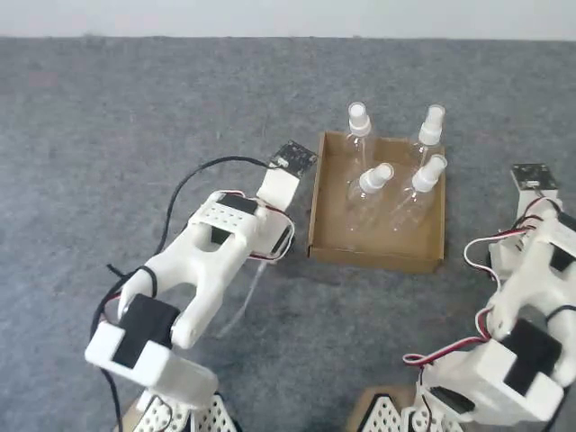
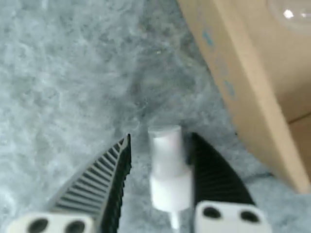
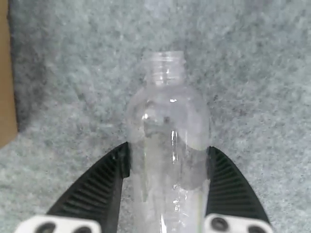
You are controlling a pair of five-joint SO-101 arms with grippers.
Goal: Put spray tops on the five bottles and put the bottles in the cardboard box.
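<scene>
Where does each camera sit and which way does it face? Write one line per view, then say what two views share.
High view: fixed above the table, looking down on the cardboard box with four capped bottles; left arm and right arm show.
Left wrist view: on the left wrist, looking past the left gripper at a spray top.
Right wrist view: on the right wrist, looking past the right gripper, clasping an uncapped bottle.
Shared: the box's wall, in high and left wrist views.

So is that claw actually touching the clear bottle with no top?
Touching. In the right wrist view the right gripper has both fingers pressed against the bottle, with no gap either side.
</scene>
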